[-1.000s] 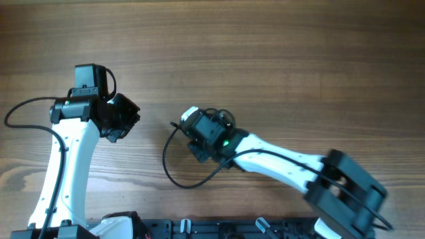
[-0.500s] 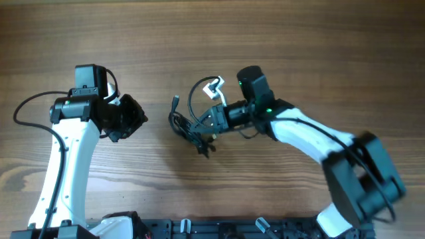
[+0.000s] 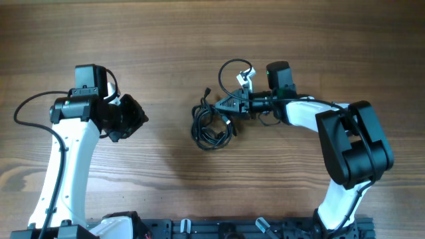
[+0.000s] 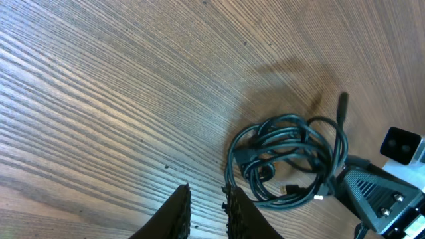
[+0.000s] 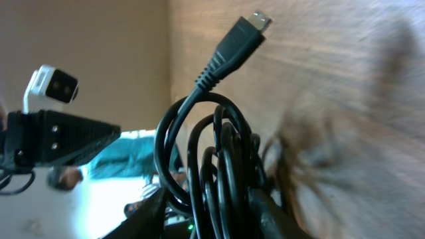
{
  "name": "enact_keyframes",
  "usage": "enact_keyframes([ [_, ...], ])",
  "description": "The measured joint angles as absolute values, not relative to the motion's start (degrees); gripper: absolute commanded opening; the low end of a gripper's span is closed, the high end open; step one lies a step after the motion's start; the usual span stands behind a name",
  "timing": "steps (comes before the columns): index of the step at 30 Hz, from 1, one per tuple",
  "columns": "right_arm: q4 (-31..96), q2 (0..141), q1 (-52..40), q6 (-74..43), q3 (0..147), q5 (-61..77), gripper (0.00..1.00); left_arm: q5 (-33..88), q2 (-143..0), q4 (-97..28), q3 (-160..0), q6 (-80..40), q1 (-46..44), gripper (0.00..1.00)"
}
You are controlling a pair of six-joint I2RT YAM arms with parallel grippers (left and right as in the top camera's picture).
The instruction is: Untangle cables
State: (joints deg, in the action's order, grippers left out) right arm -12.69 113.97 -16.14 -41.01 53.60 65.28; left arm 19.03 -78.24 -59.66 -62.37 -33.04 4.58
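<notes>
The cables [image 3: 212, 127] are thin black cords in one knotted bundle at the table's middle. A loop of my right arm's own cable rises behind it. My right gripper [image 3: 229, 105] points left and is partly open around strands of the bundle. In the right wrist view the cords [image 5: 219, 166] run between my fingers and a plug end [image 5: 255, 23] sticks up. My left gripper [image 3: 133, 118] is slightly open and empty, well left of the bundle. The left wrist view shows its fingers [image 4: 206, 211] just short of the cables [image 4: 285, 156], with the right gripper [image 4: 372, 192] beyond.
The wooden table [image 3: 199, 33] stretches all round. The left arm's own thick black cable [image 3: 26, 109] loops out at the far left. A black rail [image 3: 219, 229] runs along the front edge. The right arm [image 3: 345, 146] bends at the right.
My right arm has swung from the lower middle up to the right. The cables stayed in a bundle, shifted right. The left arm has barely moved.
</notes>
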Motion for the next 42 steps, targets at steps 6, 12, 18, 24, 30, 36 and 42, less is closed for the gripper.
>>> enact_keyframes([
  [6,-11.42,113.97,-12.8,-38.19,53.6,58.87,0.57,19.03,-78.24,-59.86,-62.37,-33.01,4.58,0.22],
  [12,1.54,111.35,-9.23,-25.39,53.76,45.34,0.63,19.81,-78.24,-59.29,-62.37,-31.35,2.72,0.22],
  [18,22.2,95.85,-10.92,-12.88,58.41,32.23,0.49,20.16,-78.35,-51.51,-62.28,-30.68,-0.38,0.21],
  [24,24.62,88.07,-26.11,-8.86,59.92,20.58,0.44,26.22,-82.87,-38.44,-57.69,-28.56,-4.58,0.2],
  [30,19.64,88.95,-34.94,-8.23,59.92,3.92,0.36,28.97,-95.98,-25.87,-56.77,-26.85,-11.38,0.3],
  [36,13.76,96.38,-34.94,-8.01,59.92,2.5,0.37,33.78,-103.39,-20.34,-56.66,-27.29,-12.75,0.3],
  [42,10.81,102.43,-34.94,-7.99,59.92,3.4,0.37,34.04,-107.37,-19.2,-56.66,-29.87,-12.75,0.34],
])
